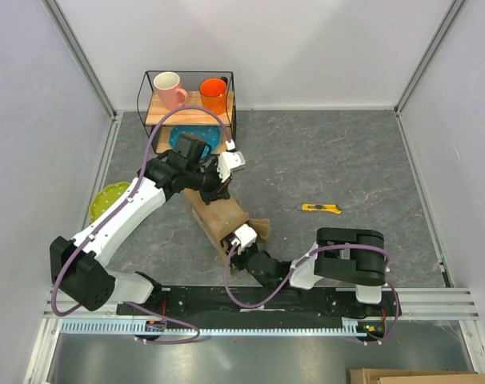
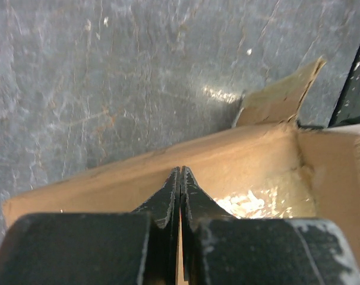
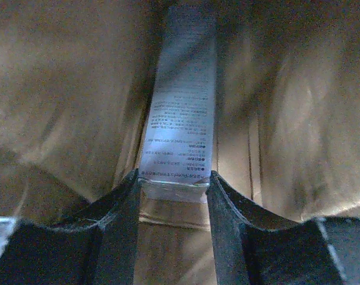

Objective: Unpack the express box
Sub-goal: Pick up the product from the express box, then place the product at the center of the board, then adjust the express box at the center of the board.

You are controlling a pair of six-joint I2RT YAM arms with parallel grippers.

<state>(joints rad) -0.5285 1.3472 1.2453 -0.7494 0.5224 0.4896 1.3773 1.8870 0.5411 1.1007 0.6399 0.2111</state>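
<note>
Right hand (image 3: 173, 178) reaches inside express box (image 1: 218, 212), clasping a white packet (image 3: 180, 119).

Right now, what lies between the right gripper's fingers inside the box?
A slim white packet with fine print, its sides touched by both fingers, inside the cardboard box. The right wrist view shows it.

The express box (image 2: 109, 178) ahead of the left jaws is matt brown cardboard. Between the right jaws, the white packet (image 3: 180, 107) looks smooth, faintly glossy printed card.
</note>
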